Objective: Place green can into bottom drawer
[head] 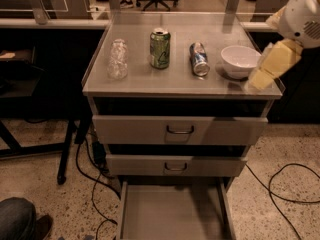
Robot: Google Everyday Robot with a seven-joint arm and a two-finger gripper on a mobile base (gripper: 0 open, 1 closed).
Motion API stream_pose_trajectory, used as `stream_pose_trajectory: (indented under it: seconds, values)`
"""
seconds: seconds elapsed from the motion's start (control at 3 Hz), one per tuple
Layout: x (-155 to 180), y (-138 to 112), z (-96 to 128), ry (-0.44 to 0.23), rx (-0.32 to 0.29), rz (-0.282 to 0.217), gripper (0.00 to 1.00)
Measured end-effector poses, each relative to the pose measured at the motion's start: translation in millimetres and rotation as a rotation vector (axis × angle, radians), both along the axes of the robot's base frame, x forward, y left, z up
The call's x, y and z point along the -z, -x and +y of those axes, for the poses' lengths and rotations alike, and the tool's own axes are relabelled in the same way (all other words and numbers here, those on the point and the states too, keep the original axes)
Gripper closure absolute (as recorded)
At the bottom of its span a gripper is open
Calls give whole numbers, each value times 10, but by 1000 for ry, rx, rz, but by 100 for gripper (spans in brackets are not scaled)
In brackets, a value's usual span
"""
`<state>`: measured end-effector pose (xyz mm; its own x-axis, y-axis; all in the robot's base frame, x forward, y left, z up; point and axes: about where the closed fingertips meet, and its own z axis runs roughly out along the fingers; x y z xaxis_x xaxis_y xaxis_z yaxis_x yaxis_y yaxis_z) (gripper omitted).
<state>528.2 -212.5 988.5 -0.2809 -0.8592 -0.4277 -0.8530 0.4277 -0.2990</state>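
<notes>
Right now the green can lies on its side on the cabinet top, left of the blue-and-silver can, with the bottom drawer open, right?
No: the camera view shows the green can standing upright. The rest holds: blue-and-silver can to its right, bottom drawer open. The gripper hovers by the cabinet top's right edge.

One green can (160, 48), one blue-and-silver can (199, 59), one clear bottle (118, 59), one white bowl (240, 61), three drawers (180, 130), one hand (261, 78) far right
</notes>
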Motion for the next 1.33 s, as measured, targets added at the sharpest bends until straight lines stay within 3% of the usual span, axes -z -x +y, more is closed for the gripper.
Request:
stream_pose_trajectory:
  seconds: [0.33, 0.67, 1.0, 1.33]
  values:
    - [69, -433, 95, -91, 34, -36, 0]
    - [146, -750, 216, -159, 24, -26, 0]
    - [156, -796, 224, -167, 23, -26, 0]
    - [224, -847, 299, -211, 52, -63, 0]
